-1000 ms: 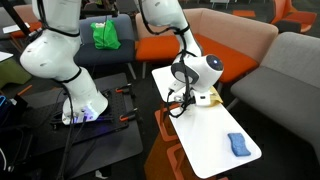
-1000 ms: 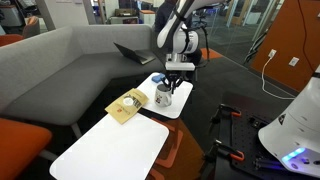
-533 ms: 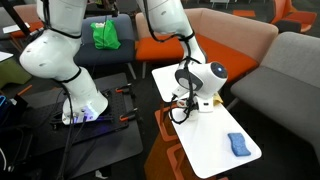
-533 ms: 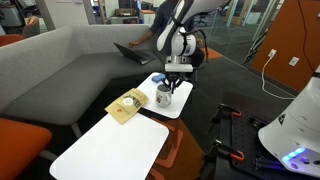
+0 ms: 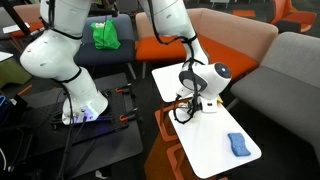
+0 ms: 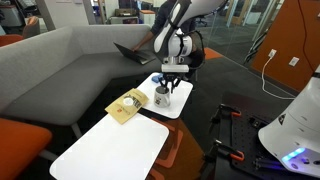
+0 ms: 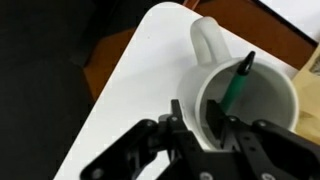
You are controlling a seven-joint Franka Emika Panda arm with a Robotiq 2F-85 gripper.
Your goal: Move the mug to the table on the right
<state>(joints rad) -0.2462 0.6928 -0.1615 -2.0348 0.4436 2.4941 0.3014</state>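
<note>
A white mug (image 7: 262, 118) with a green pen (image 7: 236, 84) in it stands near the edge of a small white table (image 7: 130, 90). In the wrist view my gripper (image 7: 200, 118) straddles the mug's wall, one finger outside and one inside, open at the rim. The mug's handle (image 7: 205, 40) points away from me. In an exterior view the mug (image 6: 162, 97) sits on the table (image 6: 182, 104) under my gripper (image 6: 169, 87). In an exterior view the gripper (image 5: 196, 99) hides most of the mug.
A blue object (image 5: 238, 145) lies at the near end of a white table (image 5: 215, 140). A brown packet (image 6: 127, 105) lies beside the mug. Another white table (image 6: 110, 150) adjoins it. Grey and orange sofas surround the tables. A green bag (image 5: 105, 35) lies on a seat.
My gripper has come down a little onto the mug. The mug itself has moved a little.
</note>
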